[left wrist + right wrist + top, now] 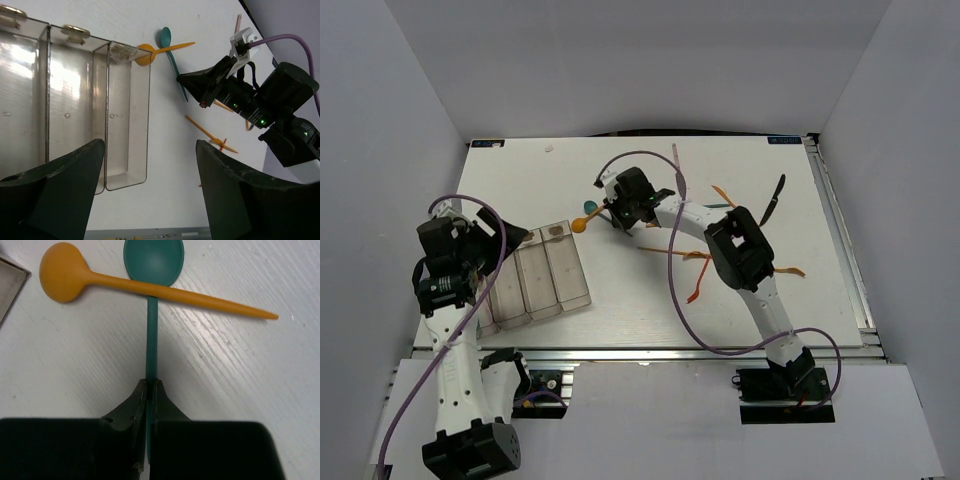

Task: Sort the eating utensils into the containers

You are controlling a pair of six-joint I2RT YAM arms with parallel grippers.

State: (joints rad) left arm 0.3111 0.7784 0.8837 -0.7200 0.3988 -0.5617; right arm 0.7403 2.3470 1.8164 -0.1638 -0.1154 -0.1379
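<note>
The right gripper (151, 386) is pinching the teal spoon (151, 340) by its handle, jaws almost together. The spoon is lying on the table, its long axis running straight out from the claw. An orange spoon (110, 279) is crossing over its neck. The bins (565, 272) are sitting just left of both bowls. The left gripper (150, 150) is hovering wide above them.

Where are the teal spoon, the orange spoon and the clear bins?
teal spoon (151, 340), right wrist view, on the middle of its handle.
orange spoon (62, 272), right wrist view, on its bowl.
clear bins (125, 130), left wrist view, on the bare floor of the bin nearest the spoons.
</note>
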